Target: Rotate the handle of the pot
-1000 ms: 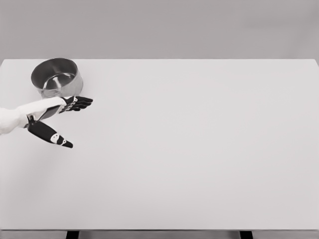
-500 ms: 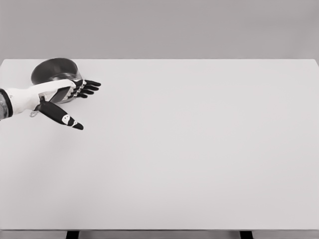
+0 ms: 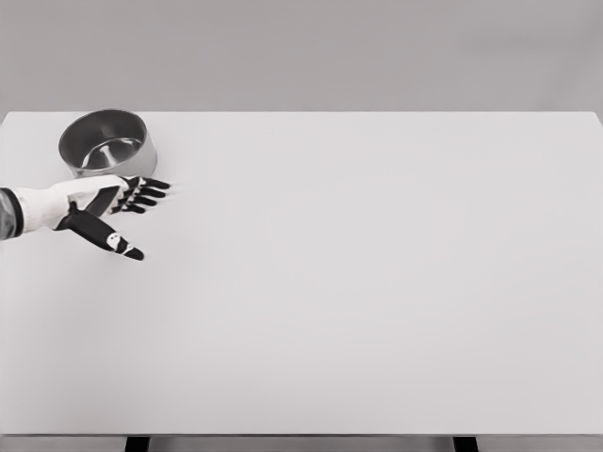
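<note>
— Where's the pot (image 3: 105, 143)?

— Far left corner of the tabletop (image 3: 377, 282), upright, its inside bare. No handle shows from the head view.

— And the hand?

— The left hand (image 3: 105, 205) reaches in from the left edge, just in front of the pot. Fingers (image 3: 146, 192) stretched out toward the right, thumb splayed down and away. It's wide open, holding nothing. Whether it touches the pot's wall, I can't tell.
</note>
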Tool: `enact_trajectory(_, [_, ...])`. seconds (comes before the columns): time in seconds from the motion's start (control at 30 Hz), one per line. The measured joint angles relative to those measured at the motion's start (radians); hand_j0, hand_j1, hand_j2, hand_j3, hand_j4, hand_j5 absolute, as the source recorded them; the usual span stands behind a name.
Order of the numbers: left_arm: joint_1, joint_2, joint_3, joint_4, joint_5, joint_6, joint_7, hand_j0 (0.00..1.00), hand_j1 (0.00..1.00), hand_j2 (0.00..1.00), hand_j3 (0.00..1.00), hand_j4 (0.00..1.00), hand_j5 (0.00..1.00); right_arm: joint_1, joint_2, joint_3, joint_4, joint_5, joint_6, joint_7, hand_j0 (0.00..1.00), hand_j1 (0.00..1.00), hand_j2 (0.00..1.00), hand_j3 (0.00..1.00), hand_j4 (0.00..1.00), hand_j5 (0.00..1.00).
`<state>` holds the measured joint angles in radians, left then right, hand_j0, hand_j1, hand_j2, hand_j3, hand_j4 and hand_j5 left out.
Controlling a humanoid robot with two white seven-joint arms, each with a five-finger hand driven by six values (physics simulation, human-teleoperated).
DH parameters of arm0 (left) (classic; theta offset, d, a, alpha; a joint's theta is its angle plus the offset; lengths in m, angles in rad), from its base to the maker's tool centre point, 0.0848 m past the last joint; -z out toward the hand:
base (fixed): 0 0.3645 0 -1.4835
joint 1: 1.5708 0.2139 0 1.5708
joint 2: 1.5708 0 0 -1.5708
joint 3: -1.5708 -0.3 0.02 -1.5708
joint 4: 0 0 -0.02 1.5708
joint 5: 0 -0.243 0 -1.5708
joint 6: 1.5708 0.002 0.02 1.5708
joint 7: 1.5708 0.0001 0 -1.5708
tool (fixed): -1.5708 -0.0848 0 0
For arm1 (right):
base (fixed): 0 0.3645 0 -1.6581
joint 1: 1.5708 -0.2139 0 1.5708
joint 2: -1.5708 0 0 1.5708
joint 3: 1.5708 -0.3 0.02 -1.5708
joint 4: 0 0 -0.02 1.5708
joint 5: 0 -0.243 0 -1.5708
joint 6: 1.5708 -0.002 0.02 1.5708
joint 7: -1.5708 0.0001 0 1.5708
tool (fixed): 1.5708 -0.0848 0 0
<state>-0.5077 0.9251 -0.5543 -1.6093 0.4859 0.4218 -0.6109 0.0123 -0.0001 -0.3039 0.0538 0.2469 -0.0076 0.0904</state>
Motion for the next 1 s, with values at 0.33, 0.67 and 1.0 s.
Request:
enact_trajectory(0.33, [0.003, -0.002, -0.002, 0.070, -0.056, 0.001, 0.000, 1.00, 1.00, 1.00, 1.00, 1.00, 1.00, 0.000, 0.000, 0.000, 0.000, 0.000, 0.000, 0.000, 1.00, 1.00, 1.00, 1.00, 1.00, 1.00])
enact_trajectory(0.67, [0.006, 0.005, 0.000, 0.084, -0.081, 0.000, 0.000, 1.00, 1.00, 1.00, 1.00, 1.00, 1.00, 0.000, 0.000, 0.000, 0.000, 0.000, 0.000, 0.000, 1.00, 1.00, 1.00, 1.00, 1.00, 1.00])
enact_trajectory(1.0, [0.005, 0.025, 0.006, 0.091, -0.084, -0.001, 0.000, 1.00, 1.00, 1.00, 1.00, 1.00, 1.00, 0.000, 0.000, 0.000, 0.000, 0.000, 0.000, 0.000, 1.00, 1.00, 1.00, 1.00, 1.00, 1.00])
